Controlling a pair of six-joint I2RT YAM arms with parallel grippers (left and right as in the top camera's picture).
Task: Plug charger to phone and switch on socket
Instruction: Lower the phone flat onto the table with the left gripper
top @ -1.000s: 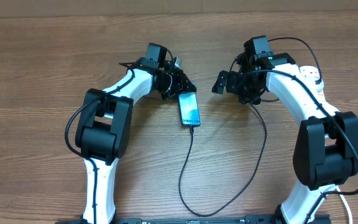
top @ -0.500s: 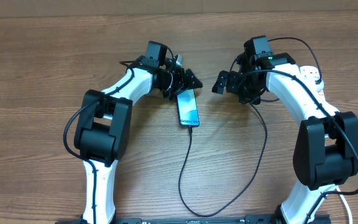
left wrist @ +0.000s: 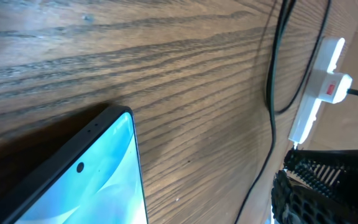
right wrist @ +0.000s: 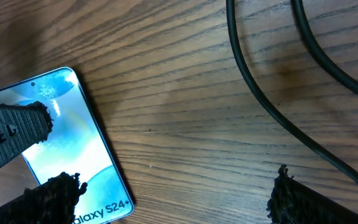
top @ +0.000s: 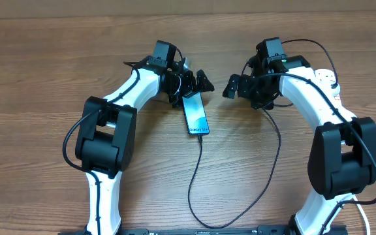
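Observation:
The phone (top: 195, 114) lies on the wooden table, its far end tilted up on a finger of my left gripper, with its blue screen lit; it also shows in the left wrist view (left wrist: 86, 180) and the right wrist view (right wrist: 67, 143). The charger cable (top: 193, 176) meets the phone's near short edge, loops down and runs back up to the right. My left gripper (top: 191, 85) stands open around the phone's far end, gripping nothing; one finger (left wrist: 316, 186) shows. My right gripper (top: 237, 88) is open to the phone's right, its fingers (right wrist: 297, 199) over bare wood. The white socket (left wrist: 319, 87) with a red switch lies at the far right, mostly under the right arm (top: 327, 77).
Two black cables (right wrist: 260, 93) cross the wood in front of the right gripper. More black cable (left wrist: 272, 93) hangs between the phone and the socket. Both white arms reach in from the near table edge.
The left gripper has opened wide and let go of the phone's far end. The phone has shifted slightly left and still rests on the gripper's lower finger. The right arm has not moved.

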